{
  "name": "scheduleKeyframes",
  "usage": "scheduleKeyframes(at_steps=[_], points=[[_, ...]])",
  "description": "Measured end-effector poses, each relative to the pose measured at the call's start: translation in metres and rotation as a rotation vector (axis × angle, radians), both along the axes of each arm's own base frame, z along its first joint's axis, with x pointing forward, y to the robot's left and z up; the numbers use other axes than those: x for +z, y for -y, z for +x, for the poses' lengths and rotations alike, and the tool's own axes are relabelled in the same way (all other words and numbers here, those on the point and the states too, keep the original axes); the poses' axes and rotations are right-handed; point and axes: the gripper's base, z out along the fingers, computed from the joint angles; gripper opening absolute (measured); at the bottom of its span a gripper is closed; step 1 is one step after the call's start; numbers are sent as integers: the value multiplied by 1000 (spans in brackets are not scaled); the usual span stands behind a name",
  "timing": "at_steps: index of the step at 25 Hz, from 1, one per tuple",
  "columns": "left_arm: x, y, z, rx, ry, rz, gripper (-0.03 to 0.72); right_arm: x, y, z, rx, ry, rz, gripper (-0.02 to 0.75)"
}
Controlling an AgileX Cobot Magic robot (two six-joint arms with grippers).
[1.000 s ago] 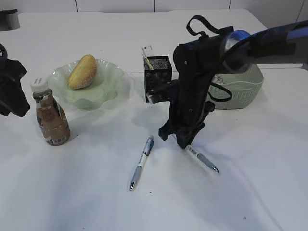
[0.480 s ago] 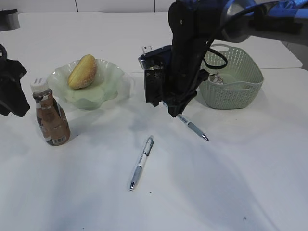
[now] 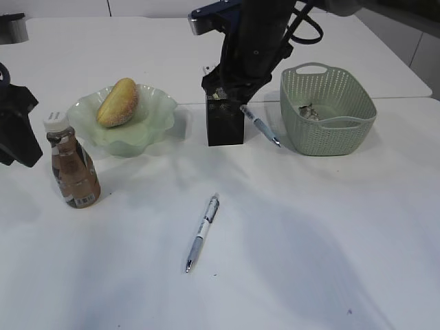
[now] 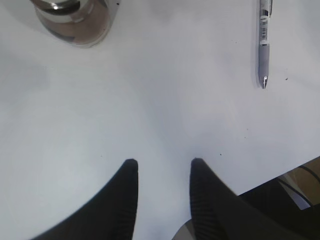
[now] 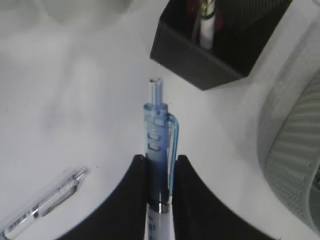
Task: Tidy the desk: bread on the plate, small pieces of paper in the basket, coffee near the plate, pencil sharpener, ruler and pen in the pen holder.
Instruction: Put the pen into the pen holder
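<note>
right tool [image 5: 159, 172] is seen clamped on a pen [image 3: 260, 126] held tilted just right of the pen holder [image 3: 225, 114], so the slanted pen could be caught on the mesh rim and dropped beside it onto the desk [image 3: 330, 227].

In the exterior view the right arm [image 3: 254, 41] covers the top of the pen holder [image 3: 225, 124], and the upper end of the held pen [image 3: 260, 126] vanishes behind the gripper. The left arm [image 3: 15, 124] is cut off by the left edge. The basket [image 3: 328, 110] holds small items [image 3: 306, 110] too small to identify. In the left wrist view only the base of the coffee [image 4: 75, 17] shows at the top edge, and the loose pen [image 4: 264, 42] is cropped there too. In the right wrist view the holder's contents [image 5: 207, 20] are blurred and cut off.
</note>
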Motion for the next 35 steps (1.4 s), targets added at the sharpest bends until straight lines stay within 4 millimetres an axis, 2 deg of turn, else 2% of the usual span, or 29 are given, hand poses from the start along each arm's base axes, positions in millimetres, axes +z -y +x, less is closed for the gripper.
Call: scheduleKeyframes(at_steps=[5, 13, 24, 29, 32, 33, 34, 35], points=[[0, 0, 0, 0, 0, 2, 244, 17, -2, 8, -4, 117, 37, 102], [0, 0, 0, 0, 3, 4, 244, 22, -5, 15, -13, 201, 77, 102], [0, -1, 0, -3, 3, 7, 244, 28, -3, 15, -34, 223, 78, 101], [0, -1, 0, -3, 3, 7, 244, 29, 0, 9, -49, 170, 57, 101], [0, -1, 0, -2, 5, 6, 244, 46, 3, 3, -54, 199, 74, 101], [0, -1, 0, -2, 5, 6, 244, 46, 3, 3, -54, 199, 74, 101], [0, -1, 0, -2, 5, 6, 244, 63, 5, -2, -56, 238, 96, 101], [0, -1, 0, -2, 5, 6, 244, 72, 6, -4, -57, 260, 108, 101]])
